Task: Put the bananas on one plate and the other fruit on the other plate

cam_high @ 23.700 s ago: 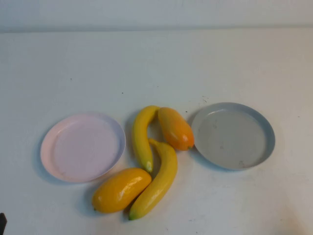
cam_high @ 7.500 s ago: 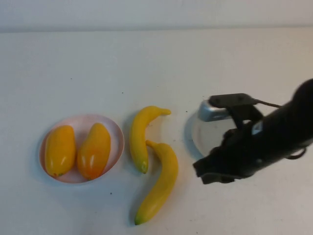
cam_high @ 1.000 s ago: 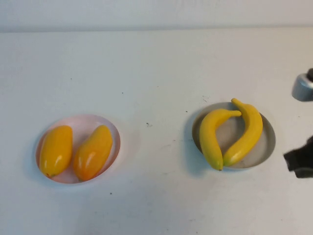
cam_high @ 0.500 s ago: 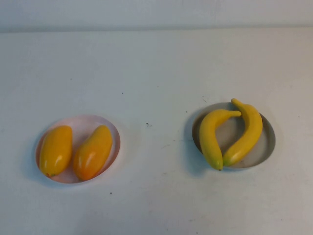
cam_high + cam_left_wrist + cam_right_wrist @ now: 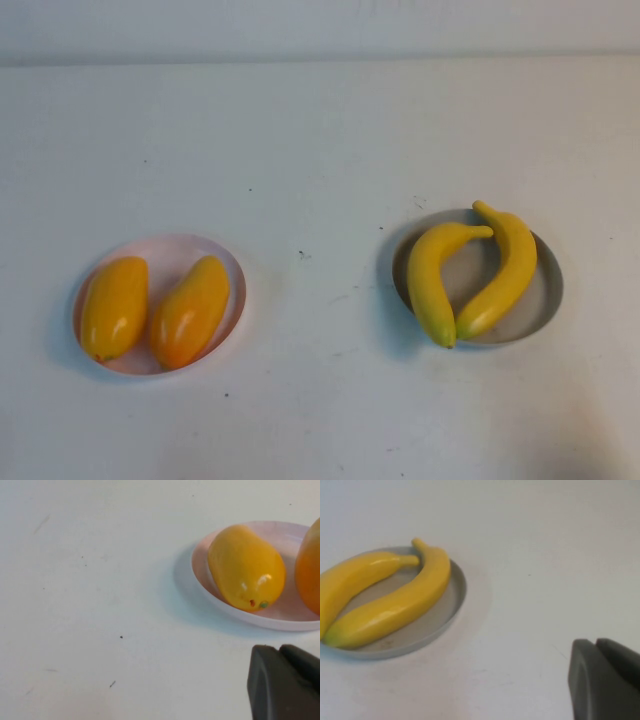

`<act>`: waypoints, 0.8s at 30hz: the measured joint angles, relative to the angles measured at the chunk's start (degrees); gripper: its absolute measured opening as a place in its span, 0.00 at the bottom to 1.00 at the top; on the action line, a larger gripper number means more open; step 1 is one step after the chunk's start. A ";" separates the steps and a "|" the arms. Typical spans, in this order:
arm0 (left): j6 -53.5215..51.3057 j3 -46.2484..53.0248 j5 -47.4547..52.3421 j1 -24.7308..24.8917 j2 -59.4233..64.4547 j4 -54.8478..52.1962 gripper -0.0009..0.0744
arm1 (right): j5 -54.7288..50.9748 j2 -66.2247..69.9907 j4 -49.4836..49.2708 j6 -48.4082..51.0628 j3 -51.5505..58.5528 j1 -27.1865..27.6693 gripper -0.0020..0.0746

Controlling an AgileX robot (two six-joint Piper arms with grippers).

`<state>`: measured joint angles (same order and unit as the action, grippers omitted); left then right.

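Two yellow bananas (image 5: 428,280) (image 5: 505,272) lie side by side on the grey-blue plate (image 5: 548,300) at the right. Two plump orange-yellow fruits (image 5: 114,306) (image 5: 190,310) lie on the pale pink plate (image 5: 170,243) at the left. Neither arm shows in the high view. In the left wrist view my left gripper (image 5: 280,652) is shut and empty, off the pink plate (image 5: 280,622), with a fruit (image 5: 246,573) beyond it. In the right wrist view my right gripper (image 5: 596,644) is shut and empty, off the grey-blue plate (image 5: 457,587) that holds the bananas (image 5: 400,602).
The white table (image 5: 320,150) runs back to a pale wall at the far edge. Bare table lies between the two plates and in front of them.
Earlier the right arm showed at the right edge of the high view; it has drawn back out of sight. The plates and fruit have not moved.
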<state>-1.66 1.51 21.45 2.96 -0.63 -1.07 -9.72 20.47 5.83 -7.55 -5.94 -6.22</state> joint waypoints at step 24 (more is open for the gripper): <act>0.00 0.00 0.00 0.00 -0.09 0.00 0.01 | -10.25 -20.91 -3.57 0.00 7.31 2.63 0.01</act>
<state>-1.66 1.51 21.45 2.96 -0.71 -1.07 -19.97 -0.45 2.26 -7.55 1.37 -3.59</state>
